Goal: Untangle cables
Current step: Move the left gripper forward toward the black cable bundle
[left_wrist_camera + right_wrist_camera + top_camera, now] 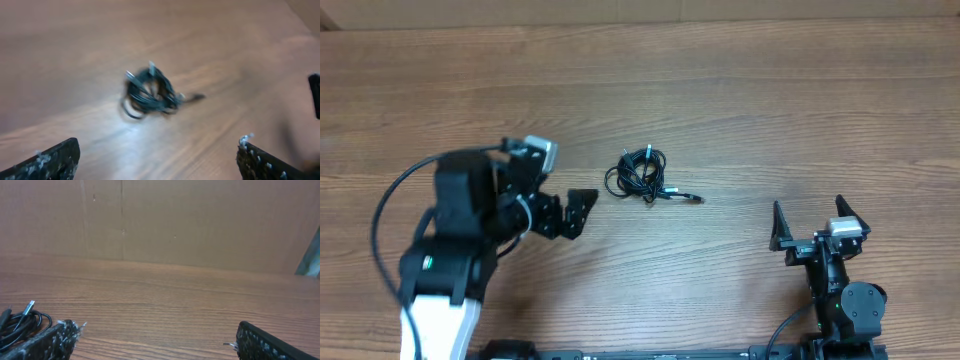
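Note:
The cables lie as one small tangled black bundle near the middle of the wooden table, and one plug end trails out to the right. My left gripper hovers just left of the bundle, open and empty. In the blurred left wrist view the cables lie ahead of the wide-apart fingertips. My right gripper stands open and empty well to the right of the bundle. Its wrist view catches only an edge of the cables at the lower left, beside its left finger.
The wooden table stretches bare around the bundle. A brown cardboard wall rises behind its far edge. A dark shape at the right edge of the left wrist view is too blurred to identify.

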Robot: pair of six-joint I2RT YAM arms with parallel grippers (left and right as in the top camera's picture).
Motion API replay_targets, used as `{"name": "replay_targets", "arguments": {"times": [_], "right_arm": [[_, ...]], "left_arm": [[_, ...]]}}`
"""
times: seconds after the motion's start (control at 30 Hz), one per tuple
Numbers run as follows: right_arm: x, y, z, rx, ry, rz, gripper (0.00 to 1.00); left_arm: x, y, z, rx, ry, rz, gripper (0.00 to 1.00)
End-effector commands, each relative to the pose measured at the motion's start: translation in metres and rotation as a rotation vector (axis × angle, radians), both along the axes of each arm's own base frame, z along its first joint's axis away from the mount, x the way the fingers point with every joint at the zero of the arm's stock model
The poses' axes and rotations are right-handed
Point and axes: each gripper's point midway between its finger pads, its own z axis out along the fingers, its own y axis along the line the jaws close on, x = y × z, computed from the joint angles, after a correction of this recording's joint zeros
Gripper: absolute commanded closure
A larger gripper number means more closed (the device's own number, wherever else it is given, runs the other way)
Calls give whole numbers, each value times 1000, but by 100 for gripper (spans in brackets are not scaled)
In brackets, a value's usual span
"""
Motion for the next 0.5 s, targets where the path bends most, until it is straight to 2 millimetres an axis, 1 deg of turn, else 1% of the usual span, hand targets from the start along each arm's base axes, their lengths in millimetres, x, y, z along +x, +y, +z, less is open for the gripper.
{"name": "replay_targets", "arguments": {"times": [0.0,0.13,0.23,0.33,0.47], "right_arm": [[0,-1,-2,0,-3,-4,0],[0,-1,-2,0,-4,-4,0],[0,-1,-2,0,-4,-4,0],[0,-1,-2,0,-4,-4,0],[0,-1,-2,0,-4,-4,0]], "left_arm": [[5,-21,-2,-132,85,-75,0],[18,-23,-34,-176,256,-8,1],[35,-25,-49,-273,388,110,0],[48,-30,-61,-448,606,303,0],[52,-33,-85,-613,912,570,0]]}}
